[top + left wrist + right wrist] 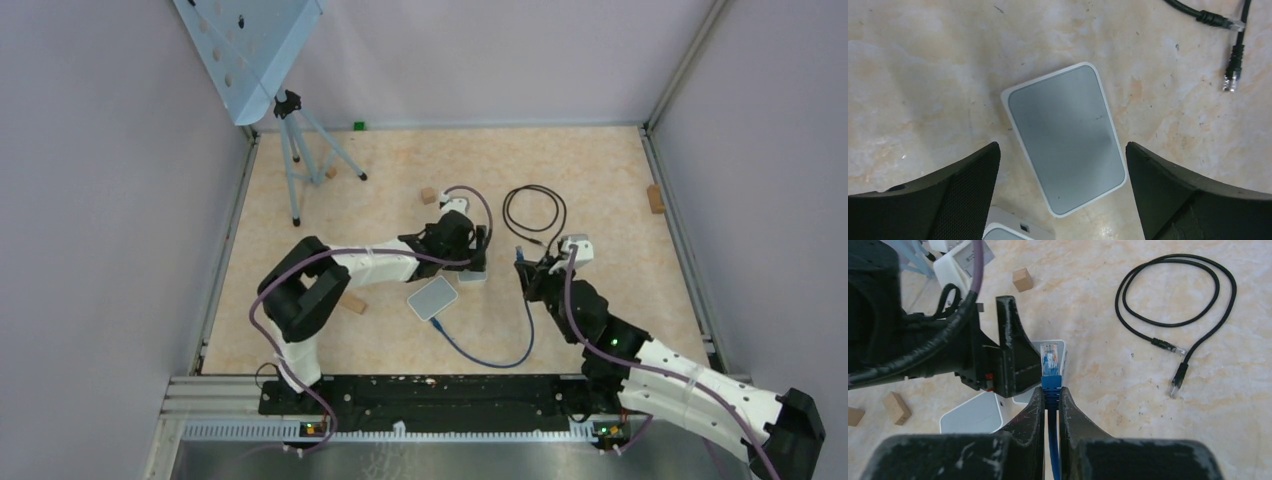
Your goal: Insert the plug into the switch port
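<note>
A grey-topped white switch [1065, 137] lies flat between the wide-open fingers of my left gripper [1062, 145], which hovers above it without touching. In the top view this switch [473, 275] is mostly hidden under the left gripper [468, 248]. My right gripper [1050, 390] is shut on the blue boot of the plug [1049, 357], whose clear tip points to the back, just right of the left gripper's finger [1010, 350]. From above, the right gripper [528, 272] sits right of the switch. The switch port is not visible.
A second grey-topped box [432, 298] lies beside the switch, with the blue cable [495, 360] running to it. A black cable [535, 212] is coiled behind. Wooden blocks [428, 195] [655, 198] [352, 303] are scattered; a tripod [300, 160] stands back left.
</note>
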